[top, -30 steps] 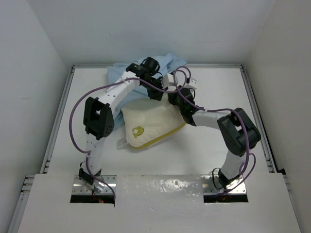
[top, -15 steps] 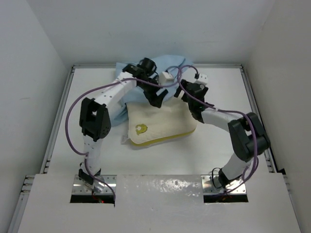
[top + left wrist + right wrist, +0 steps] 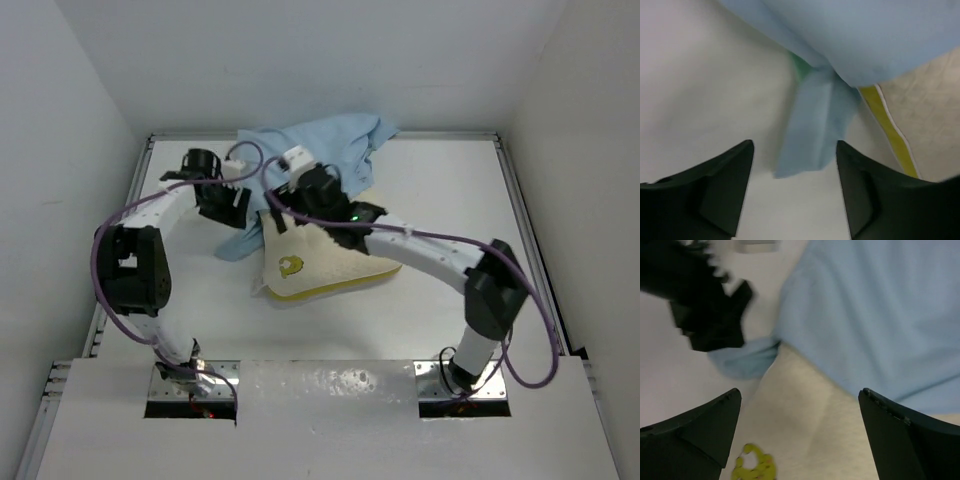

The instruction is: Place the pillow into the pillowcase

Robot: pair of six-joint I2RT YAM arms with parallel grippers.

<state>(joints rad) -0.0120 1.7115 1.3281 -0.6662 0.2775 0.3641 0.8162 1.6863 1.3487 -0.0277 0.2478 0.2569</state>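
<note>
The cream pillow (image 3: pixel 325 258) lies mid-table, its yellow-green emblem (image 3: pixel 288 267) and yellow band toward the front. The light blue pillowcase (image 3: pixel 320 148) is bunched behind it and lies over its far edge, with a flap (image 3: pixel 235 240) hanging off to the left. My left gripper (image 3: pixel 232 205) is open over that flap (image 3: pixel 812 130) and holds nothing. The open fingers of my right gripper (image 3: pixel 283 205) hover over the pillow's far left corner (image 3: pixel 815 420). In the right wrist view the emblem (image 3: pixel 752 467) and the pillowcase (image 3: pixel 875 315) show below and beyond them.
The white table (image 3: pixel 450 190) is boxed in by white walls on three sides, with metal rails along its left edge (image 3: pixel 128 230) and right edge (image 3: pixel 525 230). Purple cables loop off both arms. The left gripper's black body (image 3: pixel 705 305) shows close in the right wrist view.
Both grippers have gone from shut to open. The left arm swung left over the cloth, and the right gripper moved left over the pillow. The pillowcase has dropped over the pillow's far edge.
</note>
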